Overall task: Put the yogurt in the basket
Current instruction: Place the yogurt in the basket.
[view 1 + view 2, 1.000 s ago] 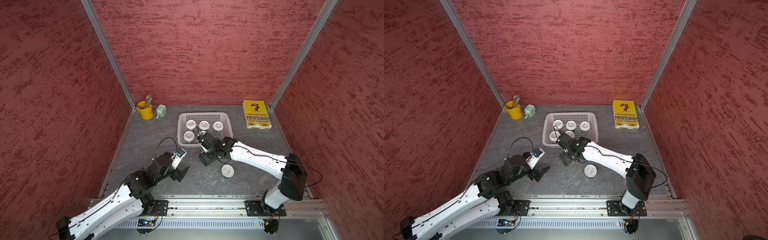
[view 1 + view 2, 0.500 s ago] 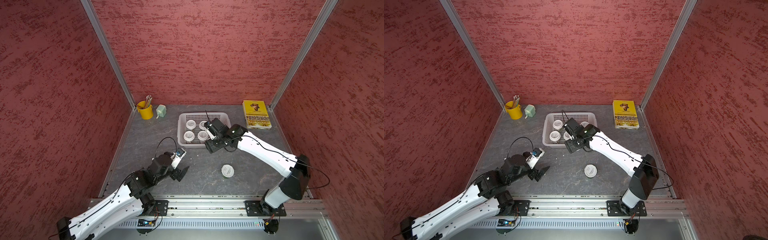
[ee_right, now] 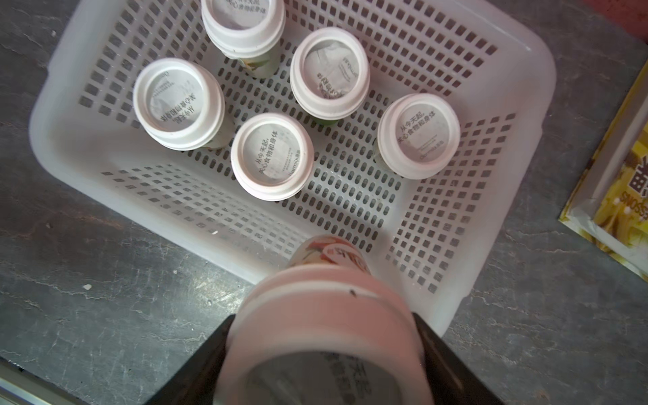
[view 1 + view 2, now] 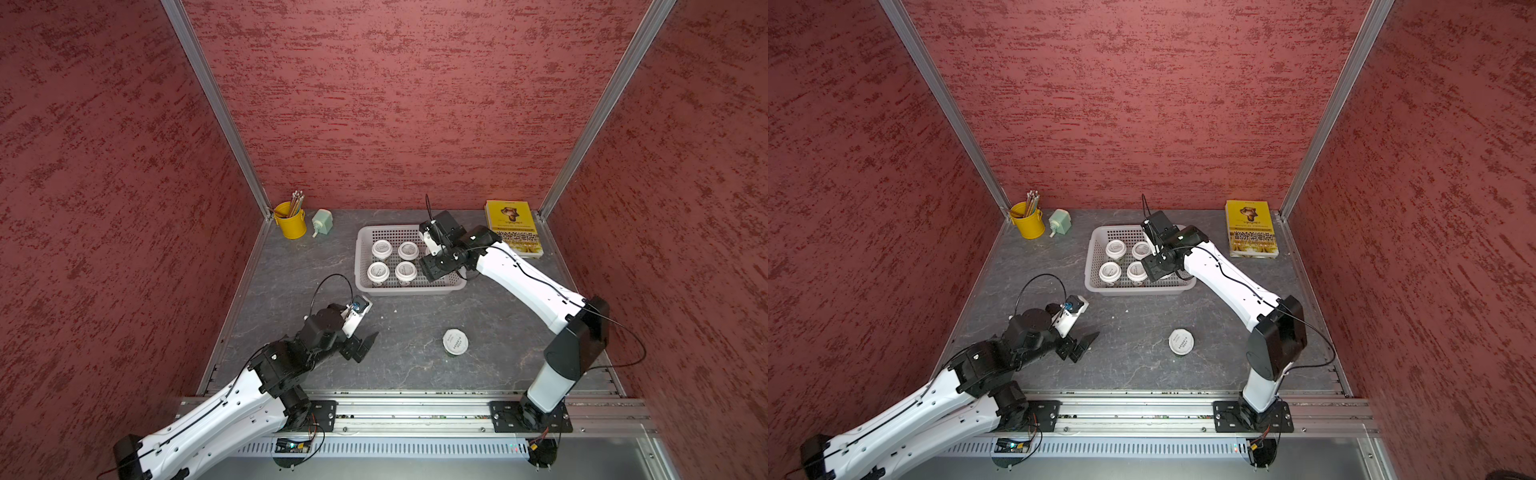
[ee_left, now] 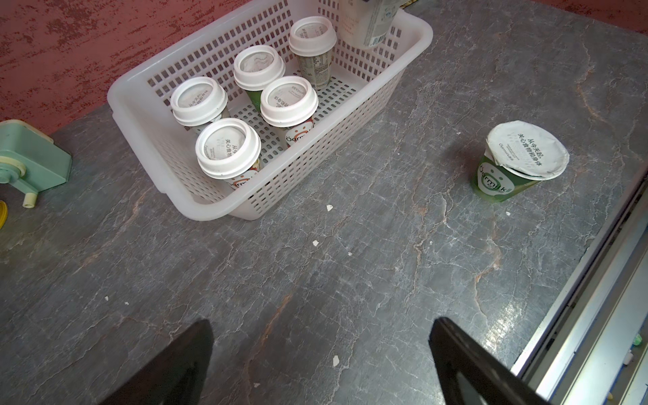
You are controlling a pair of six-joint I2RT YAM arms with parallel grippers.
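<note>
- Step in hand: a yogurt cup (image 3: pixel 326 315) is clamped by the right gripper (image 3: pixel 322 350), jaws set on either side of the white cap, cup upright.
- It is held raised over the near-right part of the basket (image 3: pixel 547 70). In the right wrist view its base appears about over the near wall, so it cannot be told whether the rim is fully cleared.
- Suggested: the cup to be shifted slightly far, over the bare perforated floor, then lowered straight down.
- Clearance to be kept from the fifth cup (image 3: pixel 419 135) at far right and from the basket wall.
- Jaws to be opened only once the base is seated. The body tapers to a narrow foot under a wide cap, so a dropped or tilted cup would probably tip into its neighbours.
- Five cups stand in the basket: four in a square (image 4: pixel 392 259) in the left half, the fifth beside them.
- Look: white domed caps with a recessed centre and grey print; bodies partly green, partly white with red-orange graphics.
- One loose cup (image 4: pixel 455 341) stands on the table (image 5: pixel 315 280), near and right, well apart from the basket. It has a green body and a flat printed lid; no domed cap is seen.
- The left gripper (image 5: pixel 321 326) is spread wide and empty, hovering over the near-left table.
</note>
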